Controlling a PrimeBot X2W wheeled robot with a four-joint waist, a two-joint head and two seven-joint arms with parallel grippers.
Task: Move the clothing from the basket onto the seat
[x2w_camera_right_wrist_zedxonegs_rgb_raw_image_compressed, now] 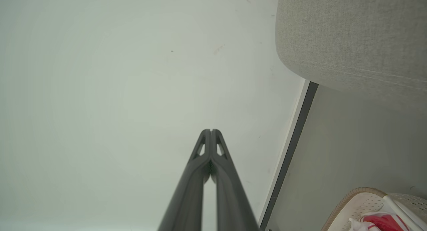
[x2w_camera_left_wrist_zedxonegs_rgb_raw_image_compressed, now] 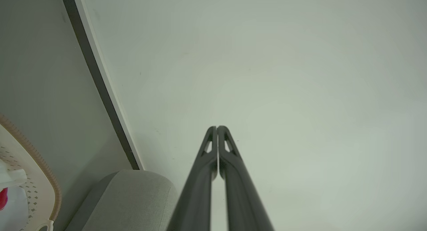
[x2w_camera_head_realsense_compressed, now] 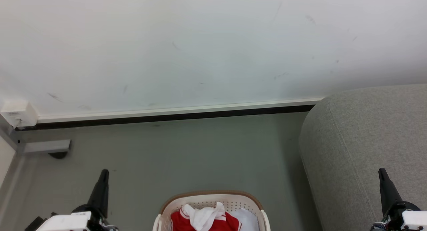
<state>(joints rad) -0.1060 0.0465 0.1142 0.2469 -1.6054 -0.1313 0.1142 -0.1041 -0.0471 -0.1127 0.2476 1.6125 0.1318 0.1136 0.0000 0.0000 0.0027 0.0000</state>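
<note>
Bottom edge, head view: left pincer (x2w_camera_head_realsense_compressed: 104,173) at lower left, right pincer (x2w_camera_head_realsense_compressed: 382,172) at lower right. Both are clenched on nothing, fingers pressed together.

Bottom centre: the basket (x2w_camera_head_realsense_compressed: 210,193), cream, perforated, brown-rimmed, stands on the floor (x2w_camera_head_realsense_compressed: 183,151). The clothing (x2w_camera_head_realsense_compressed: 180,221) lies bunched inside it, bright red with white stripes and a white section flopped across the top. A pale cloth (x2w_camera_head_realsense_compressed: 247,219) lies just right of it.

Floor: smooth grey-green.

Right side: the seat (x2w_camera_head_realsense_compressed: 367,141), grey woven upholstery, rounded corner, visible seam.

Beyond: dark baseboard (x2w_camera_head_realsense_compressed: 173,114) under white trim, then a scuffed white wall (x2w_camera_head_realsense_compressed: 200,40).

Left edge: small white box (x2w_camera_head_realsense_compressed: 19,113), label too small to read.
</note>
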